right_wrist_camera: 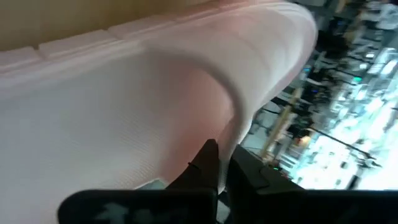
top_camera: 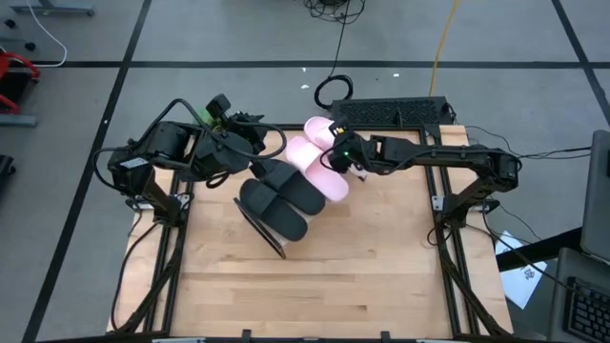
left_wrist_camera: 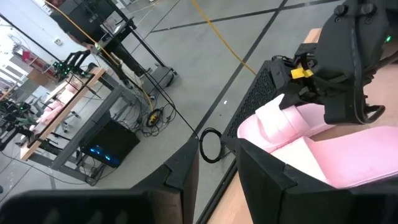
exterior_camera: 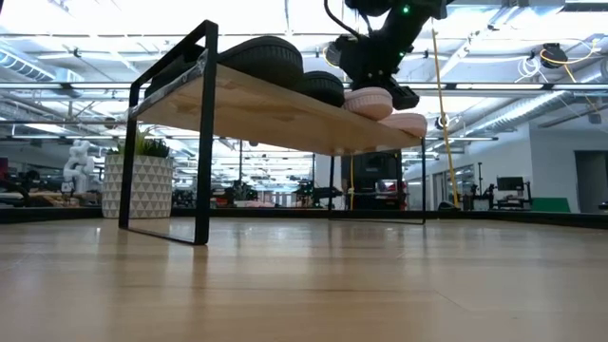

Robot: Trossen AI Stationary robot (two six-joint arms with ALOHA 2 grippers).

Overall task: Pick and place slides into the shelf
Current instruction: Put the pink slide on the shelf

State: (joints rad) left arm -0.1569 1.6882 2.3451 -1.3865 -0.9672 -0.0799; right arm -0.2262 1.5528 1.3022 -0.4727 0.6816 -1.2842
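Four slides (top_camera: 294, 181) lie on the shelf (exterior_camera: 275, 112) at frame centre, running diagonally toward lower right. We see our right claw (top_camera: 335, 157) pinched shut on a pink slide (top_camera: 329, 179); left claw (top_camera: 250, 143) partly open, beside the black ones.

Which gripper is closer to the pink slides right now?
Right. The right gripper is at the pink slides, fingers shut on one's edge. The left gripper sits off to their left side, beside the black slides.
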